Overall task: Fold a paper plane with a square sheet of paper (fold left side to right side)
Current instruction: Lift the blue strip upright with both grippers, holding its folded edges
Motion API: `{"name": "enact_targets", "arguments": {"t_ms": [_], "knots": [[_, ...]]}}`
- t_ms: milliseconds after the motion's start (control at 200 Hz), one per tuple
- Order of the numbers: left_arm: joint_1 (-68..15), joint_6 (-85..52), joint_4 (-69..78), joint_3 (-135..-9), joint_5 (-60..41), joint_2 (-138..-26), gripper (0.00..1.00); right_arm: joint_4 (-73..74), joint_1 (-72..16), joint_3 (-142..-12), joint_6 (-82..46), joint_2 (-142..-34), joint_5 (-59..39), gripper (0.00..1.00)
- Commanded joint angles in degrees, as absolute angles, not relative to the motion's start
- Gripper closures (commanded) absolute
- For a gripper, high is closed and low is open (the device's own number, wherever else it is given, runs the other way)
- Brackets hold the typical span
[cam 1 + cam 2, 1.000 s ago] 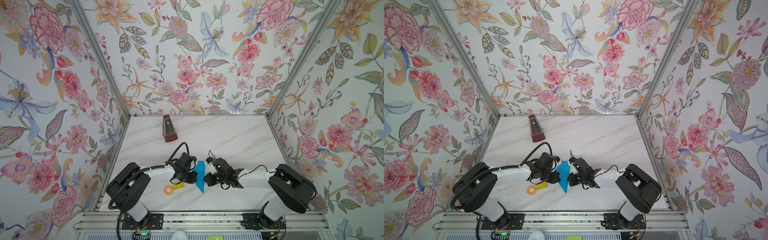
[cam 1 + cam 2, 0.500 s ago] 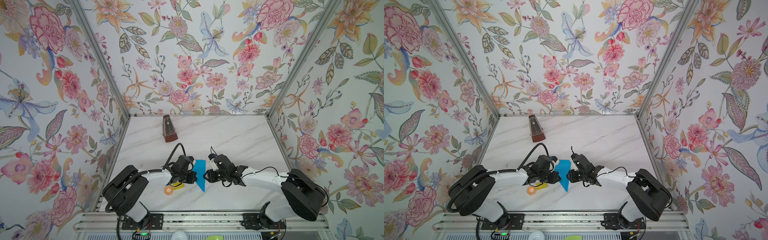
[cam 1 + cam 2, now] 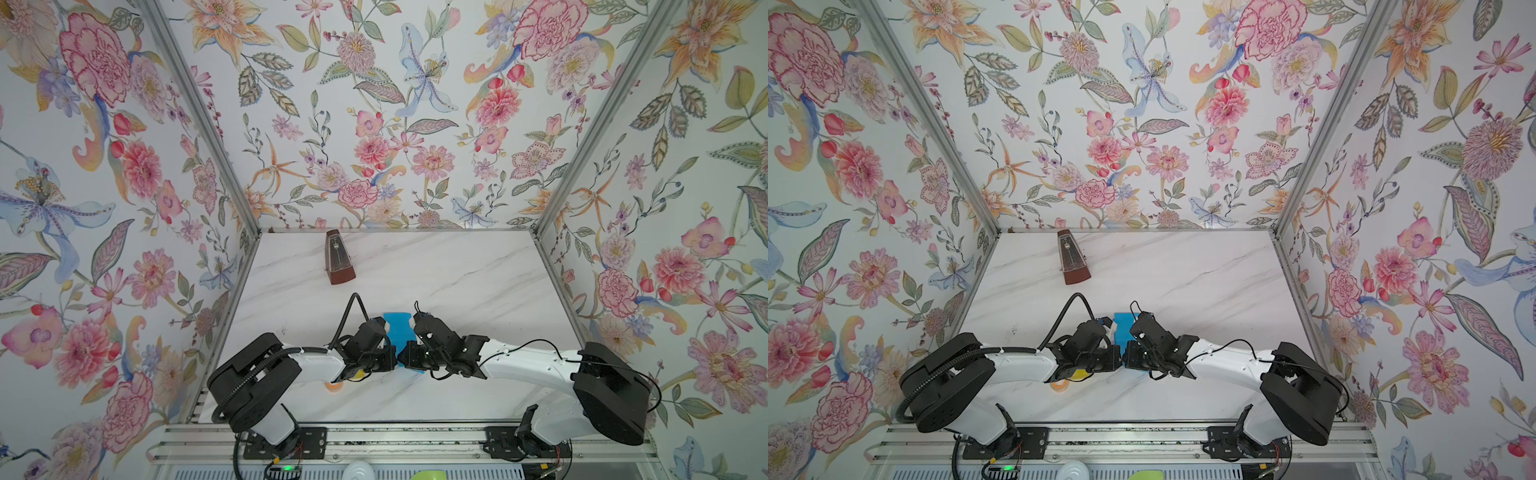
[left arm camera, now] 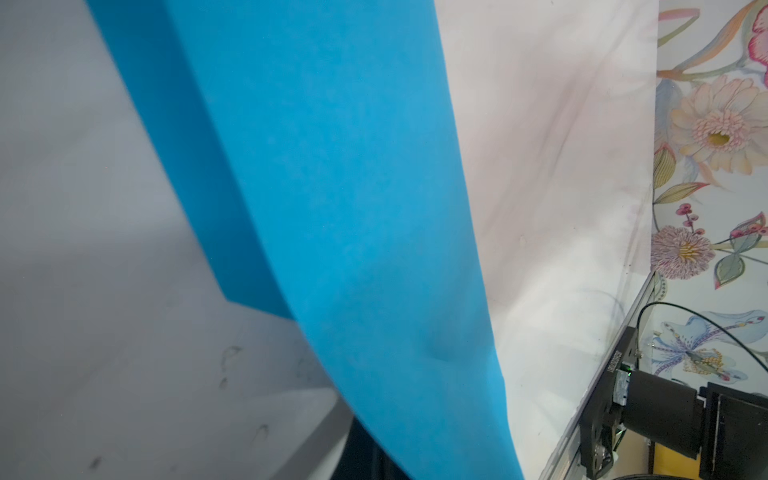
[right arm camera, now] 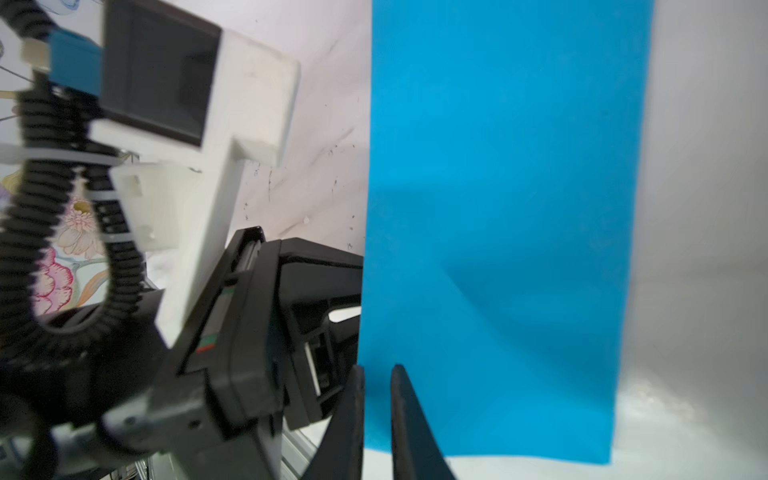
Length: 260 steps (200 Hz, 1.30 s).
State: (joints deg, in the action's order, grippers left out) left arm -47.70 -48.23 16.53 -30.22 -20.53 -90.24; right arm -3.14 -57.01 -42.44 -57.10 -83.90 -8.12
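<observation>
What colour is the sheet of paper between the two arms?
The paper is plain bright blue, clearest in the right wrist view.

The square sheet of paper [image 3: 397,328] is bright blue, folded into a narrow strip of 2 layers. It lies near the front middle of the marble table [image 3: 478,282], upper layer bowing loosely.

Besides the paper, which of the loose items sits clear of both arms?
The brown metronome, standing alone near the back wall. The yellow block and orange tape roll lie partly hidden under the left arm.
</observation>
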Motion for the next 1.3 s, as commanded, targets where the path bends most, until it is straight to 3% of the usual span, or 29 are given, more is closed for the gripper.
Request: {"name": "enact_targets", "arguments": {"t_ms": [0, 230, 651, 851, 1296], "knots": [[-48.4, -50.9, 13.9, -28.0, -18.5, -92.5, 1.0, -3.8, -57.2, -43.5, -60.7, -84.8, -5.3, 0.82], [-48.4, -49.1, 11.0, -29.2, -18.1, -90.0, 1.0, -9.9, -55.3, -44.4, -49.9, -80.1, -5.3, 0.68], [-47.7, -46.3, 4.4, -32.5, -17.7, -82.6, 0.99, -10.6, -56.3, -41.3, -27.8, -74.4, -7.1, 0.57], [-46.6, -46.6, 7.3, -32.7, -20.0, -82.5, 0.97, -8.2, -57.2, -40.8, -26.0, -75.8, -8.7, 0.5], [-43.5, -49.7, 16.6, -31.1, -25.1, -83.7, 0.97, -5.2, -57.7, -40.5, -24.2, -79.7, -8.0, 0.48]]}}
